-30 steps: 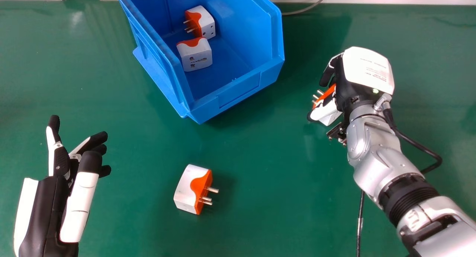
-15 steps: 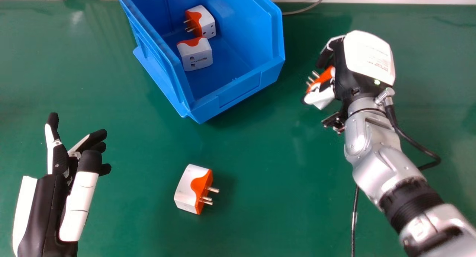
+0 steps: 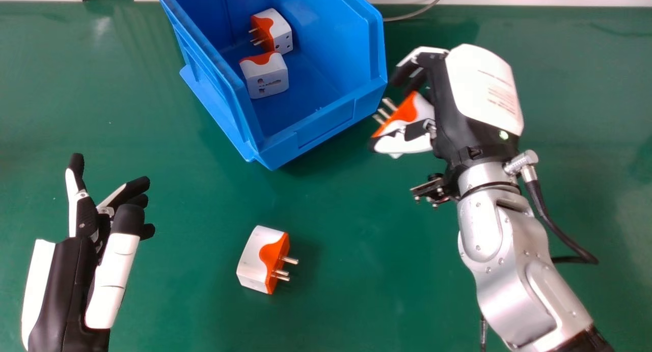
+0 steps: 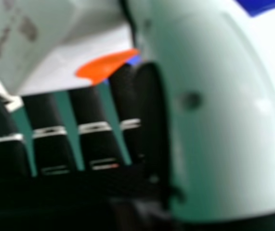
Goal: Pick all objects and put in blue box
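Presenting the metal pins of the held plug adapter (image 3: 424, 107), the head view complements the right hand view, which records blurred openings on a white face. The adapter is gripped between the thumb and fingers of the right hand (image 3: 484, 87), pins directed away from the palm. The blue box (image 3: 326, 124), containing two adapters (image 3: 272, 81), lies just left of those fingertips. A loose adapter (image 3: 252, 258) rests on the surface (image 3: 193, 301) between that hand and the relaxed left hand (image 3: 61, 296). Since the earlier frames, the right hand has carried its adapter leftward, nearer the box.
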Motion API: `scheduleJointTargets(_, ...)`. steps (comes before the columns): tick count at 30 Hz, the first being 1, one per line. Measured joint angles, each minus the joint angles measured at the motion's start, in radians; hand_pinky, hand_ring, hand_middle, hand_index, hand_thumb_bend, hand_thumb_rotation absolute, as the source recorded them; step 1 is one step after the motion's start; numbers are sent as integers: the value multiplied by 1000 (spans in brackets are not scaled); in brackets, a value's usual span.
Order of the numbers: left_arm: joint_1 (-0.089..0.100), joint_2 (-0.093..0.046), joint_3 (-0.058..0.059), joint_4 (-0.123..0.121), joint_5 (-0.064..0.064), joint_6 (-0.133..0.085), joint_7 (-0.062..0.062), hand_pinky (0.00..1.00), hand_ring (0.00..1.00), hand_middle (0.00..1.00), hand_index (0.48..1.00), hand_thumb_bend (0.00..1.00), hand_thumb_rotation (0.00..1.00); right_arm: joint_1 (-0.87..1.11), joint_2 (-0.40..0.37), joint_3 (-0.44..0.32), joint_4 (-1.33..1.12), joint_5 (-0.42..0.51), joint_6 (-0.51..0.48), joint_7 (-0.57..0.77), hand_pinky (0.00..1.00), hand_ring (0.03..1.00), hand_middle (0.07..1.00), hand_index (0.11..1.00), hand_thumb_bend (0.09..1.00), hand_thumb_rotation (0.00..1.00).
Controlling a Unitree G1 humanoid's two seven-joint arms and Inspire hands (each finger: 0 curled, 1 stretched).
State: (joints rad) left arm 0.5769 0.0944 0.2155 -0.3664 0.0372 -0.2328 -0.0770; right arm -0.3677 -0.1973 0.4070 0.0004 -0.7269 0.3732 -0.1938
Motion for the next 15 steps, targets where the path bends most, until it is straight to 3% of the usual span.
scheduleJointTargets(7, -4, -1, -2, 0, 1, 5, 8, 732, 839, 852, 889, 913, 985, -91, 50, 22, 14, -21, -42, 21, 269, 407, 509, 591, 476, 0)
scheduleJointTargets(15, 5, -6, -10, -11, 2, 10, 12, 732, 838, 852, 889, 912, 985, -276, 111, 23, 187, -18, -107, 18, 251, 399, 506, 596, 473, 0)
